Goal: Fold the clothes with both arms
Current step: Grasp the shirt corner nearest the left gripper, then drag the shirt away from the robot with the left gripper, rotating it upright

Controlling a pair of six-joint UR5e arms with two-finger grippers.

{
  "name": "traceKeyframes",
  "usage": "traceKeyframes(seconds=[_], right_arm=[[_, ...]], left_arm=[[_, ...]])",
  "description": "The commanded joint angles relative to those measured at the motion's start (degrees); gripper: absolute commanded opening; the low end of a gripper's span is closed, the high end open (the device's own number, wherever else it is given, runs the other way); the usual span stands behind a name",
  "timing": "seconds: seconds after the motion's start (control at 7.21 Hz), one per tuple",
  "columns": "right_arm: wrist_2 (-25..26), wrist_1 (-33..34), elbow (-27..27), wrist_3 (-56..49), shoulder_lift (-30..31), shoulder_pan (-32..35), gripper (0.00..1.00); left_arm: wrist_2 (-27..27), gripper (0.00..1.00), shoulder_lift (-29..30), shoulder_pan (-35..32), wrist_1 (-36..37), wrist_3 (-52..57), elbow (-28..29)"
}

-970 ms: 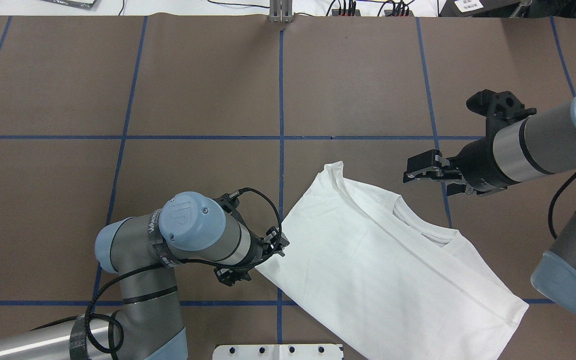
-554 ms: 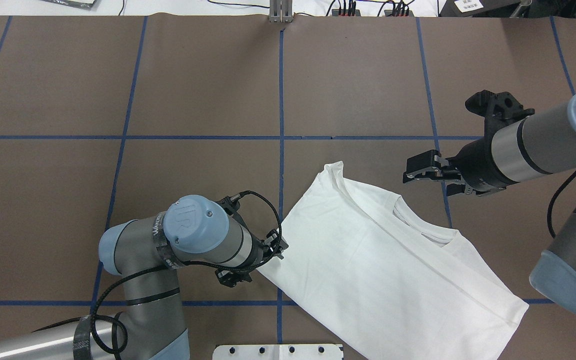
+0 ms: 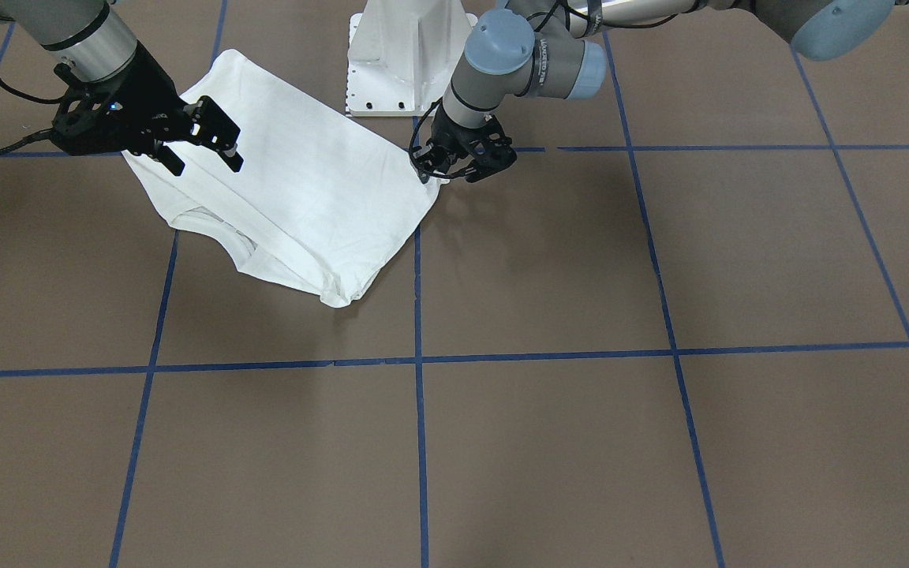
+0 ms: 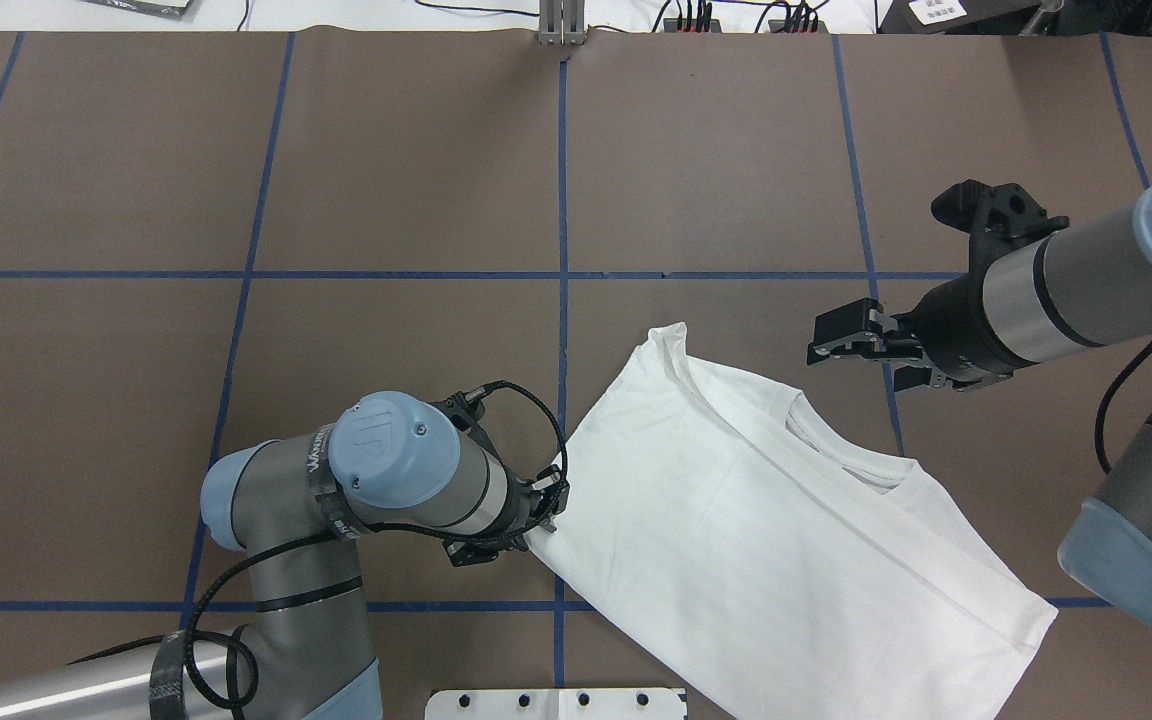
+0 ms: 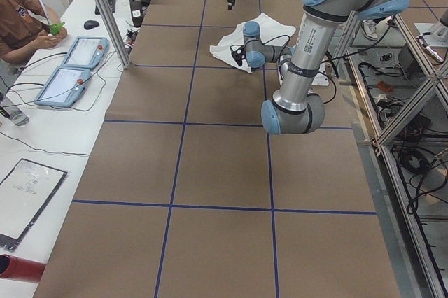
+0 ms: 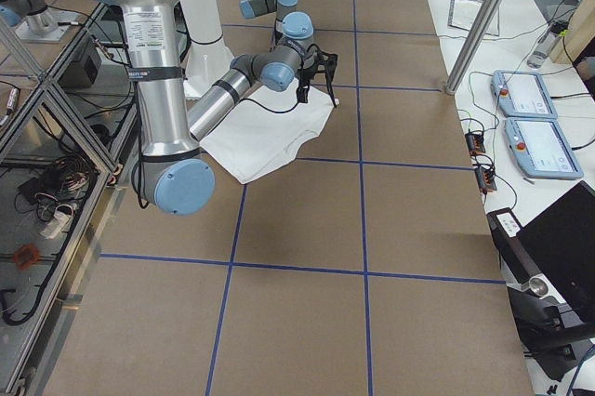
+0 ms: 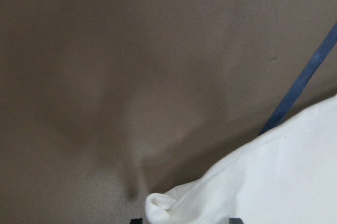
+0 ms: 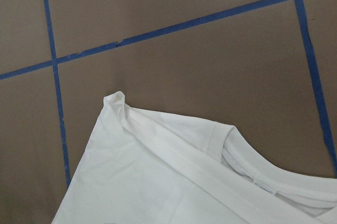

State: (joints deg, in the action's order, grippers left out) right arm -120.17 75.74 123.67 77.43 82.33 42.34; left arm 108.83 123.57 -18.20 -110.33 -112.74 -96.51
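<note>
The clothes are one white shirt [image 4: 756, 530], lying flat and partly folded on the brown table. Its collar [image 4: 841, 455] faces my right arm. My left gripper [image 4: 544, 515] is down at the shirt's left corner. The left wrist view shows that corner [image 7: 163, 205] curled up between two fingertips that stand apart at the bottom edge, so the gripper is open. My right gripper [image 4: 836, 345] hovers open and empty just beyond the collar and shoulder; from across the table this gripper [image 3: 203, 154] shows over the shirt [image 3: 304, 189]. The right wrist view holds the shoulder corner [image 8: 116, 100] and no fingers.
The white pedestal base [image 4: 556, 703] stands at the near table edge beside the shirt. Blue tape lines [image 4: 562, 250] grid the table. Cables and plugs [image 4: 696, 15] line the far edge. A person [image 5: 21, 25] sits at a side table with two tablets [image 5: 70, 67].
My left gripper has slid a little toward the near edge and closer onto the shirt's left corner. The right arm and the shirt have hardly moved.
</note>
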Motion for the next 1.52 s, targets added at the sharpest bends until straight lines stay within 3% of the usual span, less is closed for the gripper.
traceKeyframes(seconds=[0.0,0.14,0.55,1.11,1.39], right_arm=[[-0.3,0.0,0.1,0.0,0.0,0.1,1.0],[-0.3,0.0,0.1,0.0,0.0,0.1,1.0],[-0.3,0.0,0.1,0.0,0.1,0.4,1.0],[0.1,0.1,-1.0,0.0,-0.2,0.0,1.0],[0.4,0.0,-1.1,0.0,-0.4,-0.1,1.0]], left_arm=[[-0.2,0.09,0.1,0.0,0.0,0.2,0.0],[-0.5,0.0,0.1,-0.1,0.3,0.2,-0.1],[-2.0,0.0,0.3,-2.6,0.6,0.5,-0.4],[-2.0,0.0,0.7,-11.7,0.9,9.5,0.5],[-2.0,0.0,5.9,-16.7,0.9,15.5,9.8]])
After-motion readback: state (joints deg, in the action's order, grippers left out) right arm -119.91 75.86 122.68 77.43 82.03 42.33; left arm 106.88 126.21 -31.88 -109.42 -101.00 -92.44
